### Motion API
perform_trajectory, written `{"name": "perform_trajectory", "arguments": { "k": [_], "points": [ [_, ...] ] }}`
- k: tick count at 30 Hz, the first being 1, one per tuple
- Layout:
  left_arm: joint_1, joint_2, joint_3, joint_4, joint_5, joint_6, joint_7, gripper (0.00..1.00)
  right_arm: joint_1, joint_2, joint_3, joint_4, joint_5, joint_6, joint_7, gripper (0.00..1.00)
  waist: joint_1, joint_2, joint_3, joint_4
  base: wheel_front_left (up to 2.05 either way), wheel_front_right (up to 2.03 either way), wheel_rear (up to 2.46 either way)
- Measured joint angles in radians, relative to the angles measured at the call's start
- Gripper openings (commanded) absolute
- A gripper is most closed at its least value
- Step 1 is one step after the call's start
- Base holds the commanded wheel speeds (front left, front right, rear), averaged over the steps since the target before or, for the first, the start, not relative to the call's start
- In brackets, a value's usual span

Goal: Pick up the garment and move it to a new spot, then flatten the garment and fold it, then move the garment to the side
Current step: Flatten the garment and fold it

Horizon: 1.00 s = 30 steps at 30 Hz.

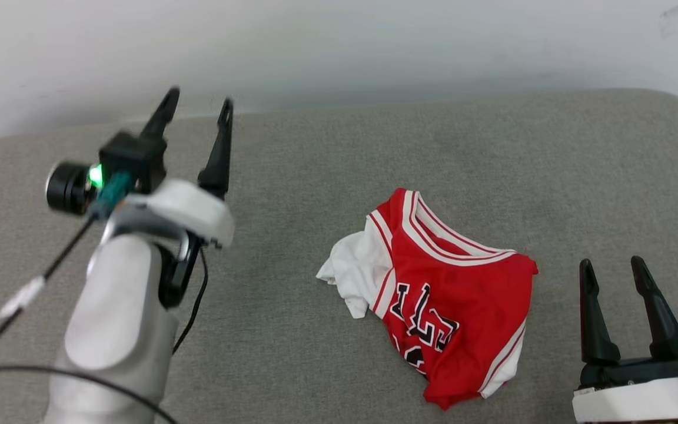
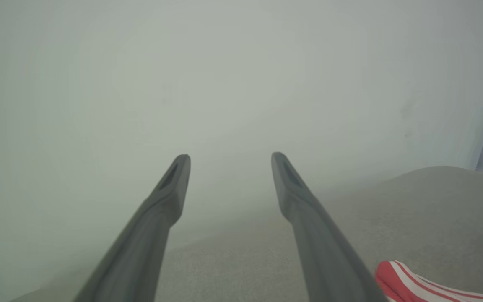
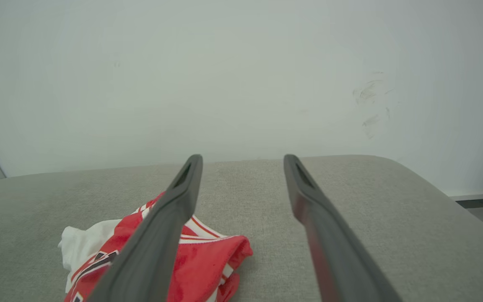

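The crumpled red-and-white jersey T-shirt lay on the grey fabric cushion between the left gripper and right gripper, both spread wide, grasping nothing.

A grey fabric-covered surface with rounded corners meets a plain white wall; faint dark scuff marks smudge that wall, under soft even light

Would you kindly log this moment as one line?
garment: crumpled on grey cushion | left gripper: open, empty | right gripper: open, beside garment
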Motion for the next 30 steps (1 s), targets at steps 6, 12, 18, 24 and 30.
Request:
{"name": "perform_trajectory", "arguments": {
  "k": [6, 12, 18, 24, 30],
  "points": [
    [-0.197, 0.053, -0.192, 0.020, -0.121, -0.004, 0.161, 1.00, -0.039, 0.000, 0.001, -0.009, -0.003, 0.000, 0.000, 1.00, 0.0000, 0.0000, 0.051, -0.022, 0.00, 0.00, 0.00],
    [-0.379, 0.160, -0.459, 0.028, -0.314, -0.006, 0.372, 1.00, -0.079, 0.000, 0.003, -0.019, -0.003, 0.000, 0.000, 1.00, 0.0001, 0.0000, 0.113, -0.042, 0.00, 0.00, 0.00],
    [-0.522, 0.270, -0.722, 0.005, -0.561, -0.006, 0.650, 1.00, -0.104, 0.000, 0.008, -0.022, -0.003, 0.000, 0.000, 1.00, 0.0001, 0.0000, 0.168, -0.073, 0.00, 0.00, 0.00],
    [-0.635, 0.353, -0.943, -0.045, -0.744, -0.006, 0.878, 1.00, -0.127, 0.000, 0.018, -0.022, -0.001, 0.000, 0.000, 1.00, 0.0001, 0.0000, 0.211, -0.108, 0.00, 0.00, 0.00],
    [-0.683, 0.400, -1.120, -0.068, -0.830, -0.006, 0.990, 1.00, -0.144, 0.000, 0.025, -0.024, 0.003, 0.000, 0.000, 1.00, 0.0001, 0.0000, 0.246, -0.138, 0.00, 0.00, 0.00]
  ]
}}
